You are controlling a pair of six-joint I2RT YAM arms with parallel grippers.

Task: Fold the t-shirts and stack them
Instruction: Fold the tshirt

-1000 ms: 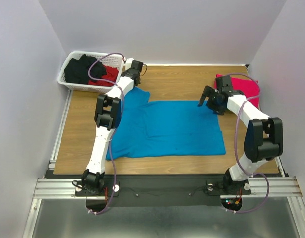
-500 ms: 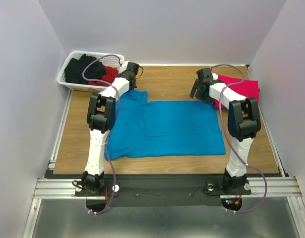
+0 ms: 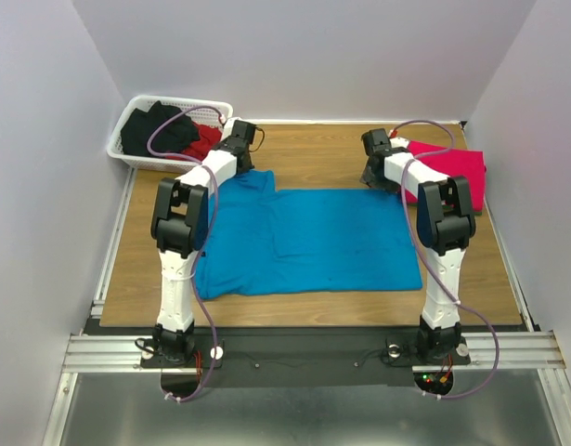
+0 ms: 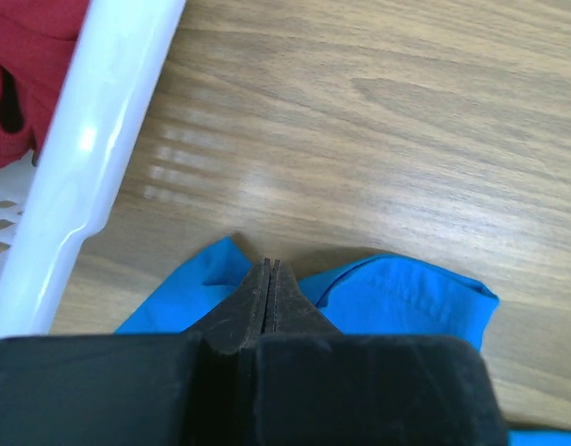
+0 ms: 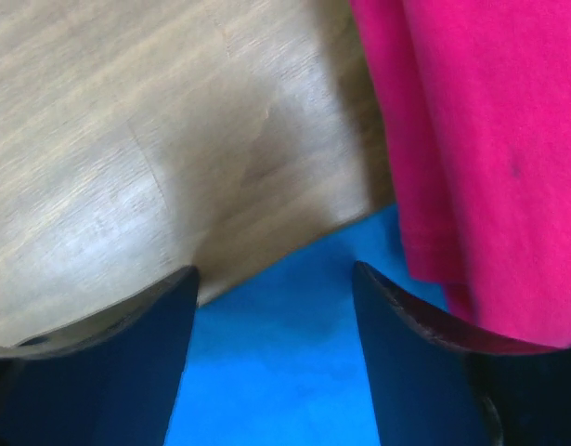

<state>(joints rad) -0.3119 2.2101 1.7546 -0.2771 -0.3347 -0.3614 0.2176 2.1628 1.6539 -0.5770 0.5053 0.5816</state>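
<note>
The turquoise-blue t-shirt [image 3: 308,237] lies spread flat mid-table. My left gripper [image 3: 247,139] [image 4: 269,264] is down at its far left corner, jaws pressed together, and blue cloth [image 4: 396,297] bunches up on both sides of the tips. At the far right corner my right gripper [image 3: 371,175] [image 5: 274,269] stands open, its fingers astride the blue cloth [image 5: 276,372] at the edge. The pinkish-red t-shirt [image 3: 452,167] [image 5: 471,139] lies folded at the back right, beside the right finger.
A white lattice basket [image 3: 127,153] [image 4: 90,167] holding dark and red clothes [image 3: 164,132] sits at the back left, close to my left gripper. Bare wooden tabletop [image 3: 313,153] shows behind the blue shirt. Walls close in on three sides.
My right gripper has swung back and left, down to the blue shirt's far right corner, and its jaws have narrowed. The left arm has shifted slightly left and stays shut.
</note>
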